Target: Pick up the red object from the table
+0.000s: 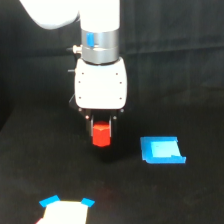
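The red object (101,134) is a small bright red-orange faceted block, seen at the middle of the exterior view. It sits between the dark fingers of my gripper (101,131), which hangs straight down from the white arm body. The gripper is shut on the block. A faint reddish glint on the black table (45,165) lies well below the block, so the block looks lifted off the surface.
A flat blue rectangular piece (162,150) lies on the table at the exterior view's right. At the bottom edge, left of centre, stands a white piece with blue corners (65,210).
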